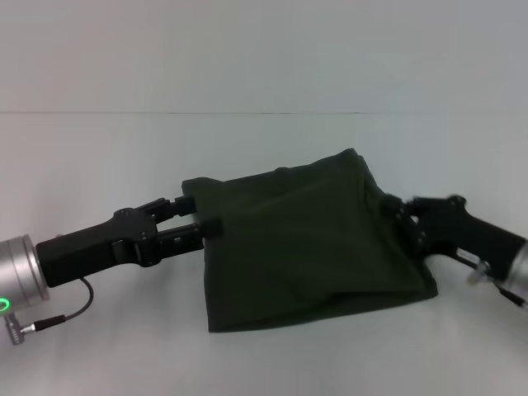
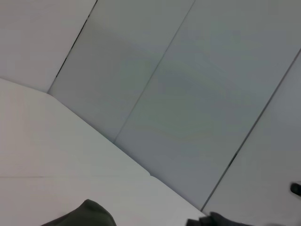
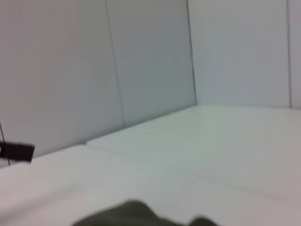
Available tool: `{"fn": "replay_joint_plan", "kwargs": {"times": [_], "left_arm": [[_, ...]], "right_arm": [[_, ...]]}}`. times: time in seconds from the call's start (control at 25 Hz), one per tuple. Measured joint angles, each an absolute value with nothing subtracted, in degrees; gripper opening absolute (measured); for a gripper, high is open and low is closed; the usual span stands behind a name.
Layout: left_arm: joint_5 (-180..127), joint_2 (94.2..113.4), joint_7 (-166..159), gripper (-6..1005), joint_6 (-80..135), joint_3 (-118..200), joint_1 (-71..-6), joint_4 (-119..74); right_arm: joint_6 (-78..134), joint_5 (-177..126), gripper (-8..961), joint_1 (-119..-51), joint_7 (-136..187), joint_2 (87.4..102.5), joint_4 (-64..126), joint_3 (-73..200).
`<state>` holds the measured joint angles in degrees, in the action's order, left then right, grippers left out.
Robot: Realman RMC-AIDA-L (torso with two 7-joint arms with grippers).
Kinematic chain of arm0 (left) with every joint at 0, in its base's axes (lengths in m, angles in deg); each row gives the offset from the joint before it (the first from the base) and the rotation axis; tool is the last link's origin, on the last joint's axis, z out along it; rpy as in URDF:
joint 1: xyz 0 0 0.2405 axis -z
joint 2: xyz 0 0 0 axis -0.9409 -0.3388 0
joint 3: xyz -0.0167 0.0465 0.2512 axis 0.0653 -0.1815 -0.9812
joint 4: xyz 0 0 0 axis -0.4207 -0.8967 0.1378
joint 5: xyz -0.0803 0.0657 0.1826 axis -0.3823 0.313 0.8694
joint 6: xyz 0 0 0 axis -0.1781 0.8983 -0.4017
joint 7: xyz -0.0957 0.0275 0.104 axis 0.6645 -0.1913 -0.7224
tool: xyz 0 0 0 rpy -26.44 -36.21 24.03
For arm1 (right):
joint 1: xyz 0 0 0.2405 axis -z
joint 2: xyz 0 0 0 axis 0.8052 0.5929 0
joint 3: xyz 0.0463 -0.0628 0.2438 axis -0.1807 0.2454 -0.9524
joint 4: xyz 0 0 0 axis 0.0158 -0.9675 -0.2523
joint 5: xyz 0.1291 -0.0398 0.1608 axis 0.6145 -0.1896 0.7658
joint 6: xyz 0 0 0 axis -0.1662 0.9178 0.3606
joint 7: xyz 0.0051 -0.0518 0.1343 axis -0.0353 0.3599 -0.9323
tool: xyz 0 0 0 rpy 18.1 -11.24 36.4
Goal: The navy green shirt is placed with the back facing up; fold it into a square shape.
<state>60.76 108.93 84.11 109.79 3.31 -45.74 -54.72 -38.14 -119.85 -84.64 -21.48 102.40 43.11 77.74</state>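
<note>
The navy green shirt [image 1: 309,247] lies at the centre of the head view on the white worktop [image 1: 107,157], folded into a rough, slightly skewed block with its plain side up. Its upper edge slopes from a raised corner at upper right down to the left, and a loose fold shows along the lower right edge.

The left gripper [image 1: 200,214] comes in from the lower left of the frame and is wide open at the shirt's upper left corner, not holding the cloth. The right gripper [image 1: 394,209] comes in from the right edge and pinches the shirt's upper right edge.

Each wrist view shows only a dark sliver of cloth [image 2: 84,215] [image 3: 136,214] at the bottom, with the worktop and grey wall panels [image 2: 188,94] behind.
</note>
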Motion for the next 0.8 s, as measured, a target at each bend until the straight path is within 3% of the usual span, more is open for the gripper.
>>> {"fn": "replay_joint_plan", "kwargs": {"times": [0.36,0.8], "left_arm": [[60.3,109.47,83.3,904,109.1,3.3,-45.6,-54.7],[59.8,109.70,82.8,903,109.0,3.4,-45.6,-54.7]], "right_arm": [[-28.6,-119.6,0,-97.5,-18.2,102.78,34.1,81.4],[-21.7,-119.6,9,-101.6,-15.1,103.18,26.1,84.4]]}}
